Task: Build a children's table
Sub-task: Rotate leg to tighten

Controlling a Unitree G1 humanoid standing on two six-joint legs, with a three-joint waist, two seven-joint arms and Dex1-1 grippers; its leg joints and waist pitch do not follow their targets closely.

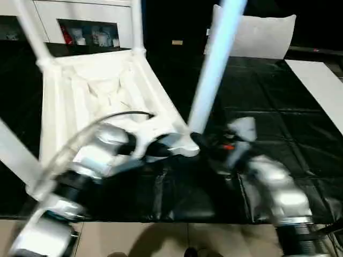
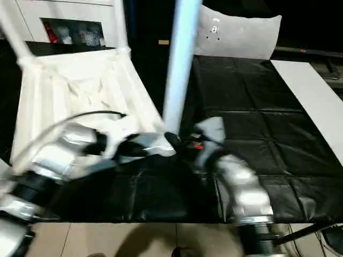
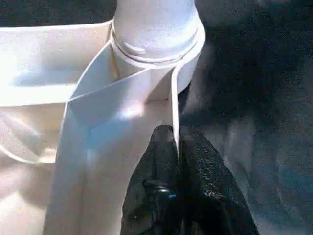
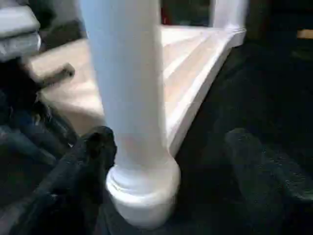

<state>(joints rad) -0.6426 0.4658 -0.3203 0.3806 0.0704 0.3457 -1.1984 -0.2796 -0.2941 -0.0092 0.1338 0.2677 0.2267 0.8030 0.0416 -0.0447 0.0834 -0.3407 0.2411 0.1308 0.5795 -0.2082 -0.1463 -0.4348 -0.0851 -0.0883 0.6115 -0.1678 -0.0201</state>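
Four legs stand up from your upturned table top, which lies ribbed side up on the black mat: going from your left, one leg crosses the near left edge of the head view, two more rise at the far corners, and the nearest one sits in the near right corner socket. Your left gripper reaches in at that near right corner with its two black fingers pressed together on the thin side wall of the top, one finger inside the wall and one outside, just short of the socket. Further right, your right gripper has its jaws spread wide around the foot of that same leg; one finger lies just beside the leg near the socket collar, the other finger stands well apart from it over the mat, so the leg sits between them and is not clamped. Behind the table stand a white cabinet and, to the right of it, a stiff light-grey panel.
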